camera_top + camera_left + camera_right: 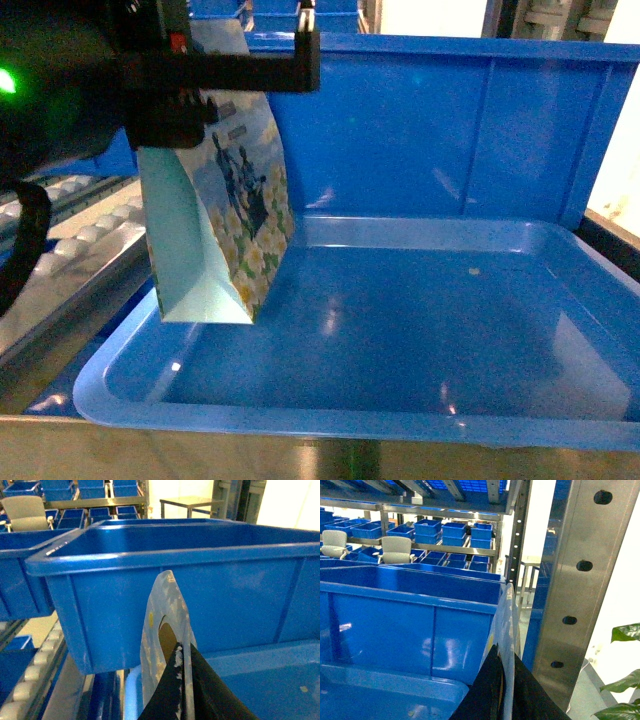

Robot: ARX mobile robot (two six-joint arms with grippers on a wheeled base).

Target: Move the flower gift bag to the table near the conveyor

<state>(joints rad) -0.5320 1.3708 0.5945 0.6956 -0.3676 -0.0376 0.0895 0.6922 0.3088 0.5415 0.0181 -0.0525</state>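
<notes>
The flower gift bag [235,200], pale teal with yellow blooms, hangs upright over the left end of a shiny blue tray [300,415]. My left gripper [205,105] holds it near the top. In the left wrist view the left gripper [184,652] is shut on the bag's pale upper edge [167,610]. My right gripper [502,652] is shut on a thin pale sheet [509,615] that looks like a bag's edge; it is out of the head view. The conveyor's white rollers [80,240] run along the left. A table is in view in the background.
A tall blue bin [450,130] stands right behind the tray. More rollers [30,680] lie left of the bin. A steel rack post [580,605] rises close on the right gripper's right, with a plant [625,680] beyond. Shelves of blue bins [445,535] fill the background.
</notes>
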